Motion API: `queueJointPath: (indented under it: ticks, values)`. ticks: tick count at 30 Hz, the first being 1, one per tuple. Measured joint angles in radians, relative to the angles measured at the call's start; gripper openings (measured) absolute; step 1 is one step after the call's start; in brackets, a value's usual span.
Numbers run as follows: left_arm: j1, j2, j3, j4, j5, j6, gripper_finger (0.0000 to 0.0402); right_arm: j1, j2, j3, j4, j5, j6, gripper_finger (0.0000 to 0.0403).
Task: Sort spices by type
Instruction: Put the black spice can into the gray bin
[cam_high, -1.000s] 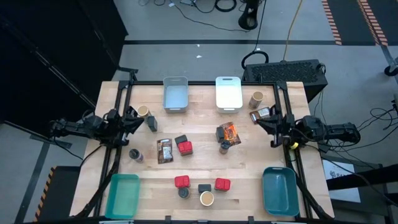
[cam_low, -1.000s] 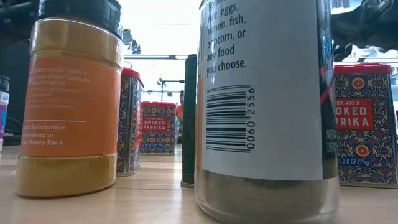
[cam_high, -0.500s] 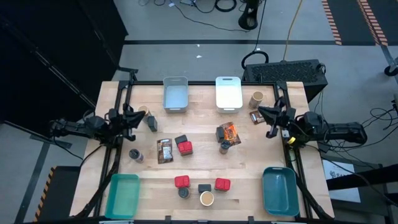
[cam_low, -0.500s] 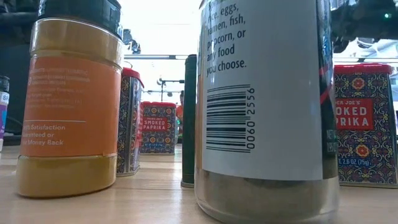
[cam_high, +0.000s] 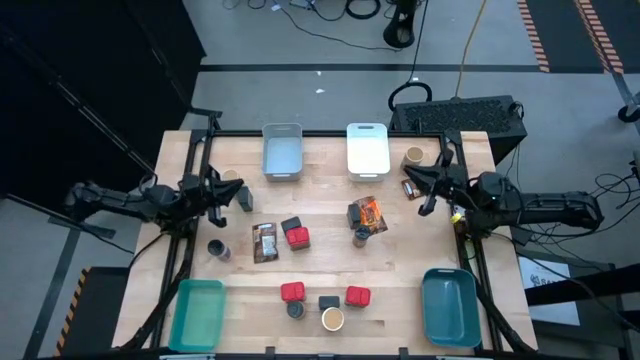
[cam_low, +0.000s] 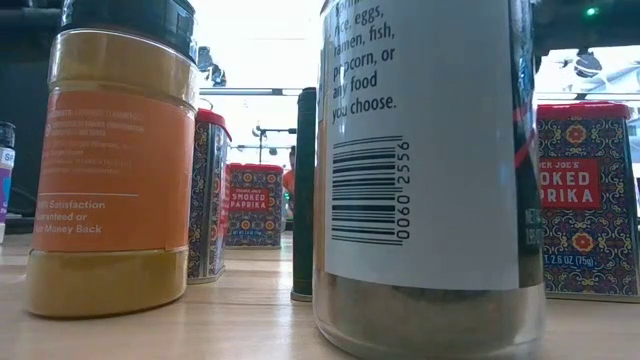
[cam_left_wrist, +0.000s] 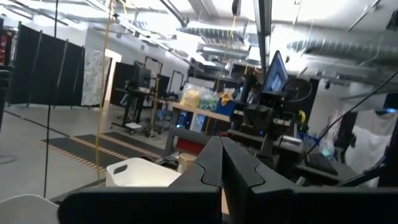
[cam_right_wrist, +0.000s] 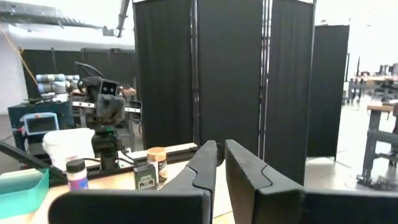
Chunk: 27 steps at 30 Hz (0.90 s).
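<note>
The spices stand spread over the wooden table: red tins (cam_high: 298, 237) (cam_high: 292, 292) (cam_high: 358, 296), dark jars (cam_high: 218, 249) (cam_high: 245, 198), tan-topped jars (cam_high: 230, 179) (cam_high: 412, 157) (cam_high: 333, 319), and printed packets (cam_high: 264, 242) (cam_high: 370, 212). My left gripper (cam_high: 224, 193) hovers at the table's left side, beside a tan-topped jar and a dark jar, shut and holding nothing (cam_left_wrist: 221, 165). My right gripper (cam_high: 416, 184) hovers at the right side over a small packet (cam_high: 408, 188), shut and with nothing in it (cam_right_wrist: 221, 163). The low view shows an orange jar (cam_low: 110, 180) and a barcode jar (cam_low: 420, 170) up close.
A grey-blue bin (cam_high: 282, 152) and a white bin (cam_high: 368, 150) stand at the far edge. A teal bin (cam_high: 197, 314) and a blue bin (cam_high: 450, 306) sit at the near corners. Bare wood lies between the spice groups.
Both grippers have tipped their fingers upward. My right gripper has also risen and gone a little toward the table's far edge and middle, and its arm has left the top right of the low view. No spice has moved.
</note>
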Motion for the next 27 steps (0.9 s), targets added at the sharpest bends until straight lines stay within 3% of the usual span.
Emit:
queueJointPath:
  ticks: [7, 19, 27]
  values:
    - [0.042, 0.167, 0.102, -0.027, -0.002, 0.004, 0.0003, -0.016, 0.074, 0.065, -0.004, 0.0, 0.04, 0.0018]
    - [0.101, 0.326, 0.328, -0.491, 0.161, -0.106, 0.0003, -0.021, 0.155, 0.193, -0.15, 0.0, 0.057, 0.0018]
    - [0.101, 0.382, 0.408, -0.59, 0.222, -0.133, 0.0003, -0.021, 0.196, 0.307, -0.323, 0.0, 0.136, 0.0018]
